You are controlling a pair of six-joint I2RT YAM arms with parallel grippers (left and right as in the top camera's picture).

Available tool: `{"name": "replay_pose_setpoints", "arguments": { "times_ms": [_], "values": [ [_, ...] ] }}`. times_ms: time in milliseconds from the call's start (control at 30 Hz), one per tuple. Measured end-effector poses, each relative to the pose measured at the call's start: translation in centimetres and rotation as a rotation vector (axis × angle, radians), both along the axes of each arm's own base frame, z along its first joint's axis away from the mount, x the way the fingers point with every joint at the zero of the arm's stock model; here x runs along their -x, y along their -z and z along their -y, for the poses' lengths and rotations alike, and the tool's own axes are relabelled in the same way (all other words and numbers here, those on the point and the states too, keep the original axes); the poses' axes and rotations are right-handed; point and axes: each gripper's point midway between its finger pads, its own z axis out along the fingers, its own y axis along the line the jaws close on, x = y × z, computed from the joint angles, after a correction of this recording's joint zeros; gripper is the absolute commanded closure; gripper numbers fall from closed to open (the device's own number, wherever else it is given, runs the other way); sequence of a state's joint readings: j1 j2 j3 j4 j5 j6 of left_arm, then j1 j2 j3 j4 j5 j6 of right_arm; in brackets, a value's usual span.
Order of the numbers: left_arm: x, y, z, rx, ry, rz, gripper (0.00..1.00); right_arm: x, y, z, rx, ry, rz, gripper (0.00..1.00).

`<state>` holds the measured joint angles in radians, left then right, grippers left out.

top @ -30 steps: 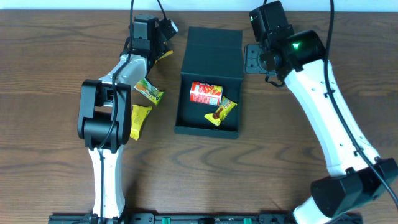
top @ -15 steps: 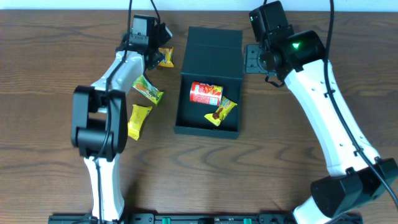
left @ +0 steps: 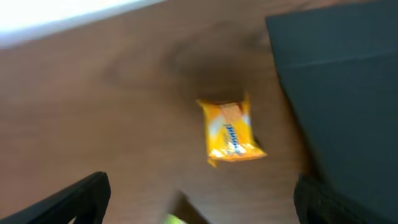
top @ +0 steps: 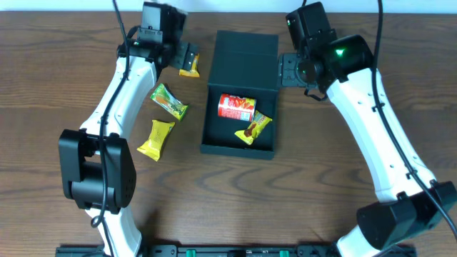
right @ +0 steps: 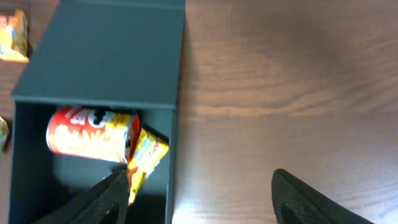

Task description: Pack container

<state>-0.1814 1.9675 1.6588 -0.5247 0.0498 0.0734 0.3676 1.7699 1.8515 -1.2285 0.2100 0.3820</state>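
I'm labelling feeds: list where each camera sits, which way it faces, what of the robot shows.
Overhead: above the table, facing down; left arm, right arm, box, can show.
Left wrist: on the left arm, facing down past the open left claw at a yellow packet.
Right wrist: on the right arm, facing down past the right claw into the box.
Shared: all show the box.
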Motion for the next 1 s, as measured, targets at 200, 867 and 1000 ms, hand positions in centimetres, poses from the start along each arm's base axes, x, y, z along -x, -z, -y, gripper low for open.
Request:
{"name": "replay_pose_setpoints", "arguments": {
  "times_ms": [200, 867, 1000],
  "values": [
    [1.3, 0.6, 1.7, 0.173, -0.079, -0.085, 0.05, 0.4, 0.2, 0.0, -0.003, 0.001, -0.020, 0.10],
    [-1.8, 3.5, 1.1, 0.112, -0.124, -0.023, 0.05, -0.6, -0.3, -0.5, -0.027, 0.005, 0.027, 0.01],
    [-2.1, 6.1, 0.9, 0.090, -0.131, -0.054, 0.04, -0.8, -0.4, -0.5, -0.031, 0.006, 0.038, 0.01]
  ]
}}
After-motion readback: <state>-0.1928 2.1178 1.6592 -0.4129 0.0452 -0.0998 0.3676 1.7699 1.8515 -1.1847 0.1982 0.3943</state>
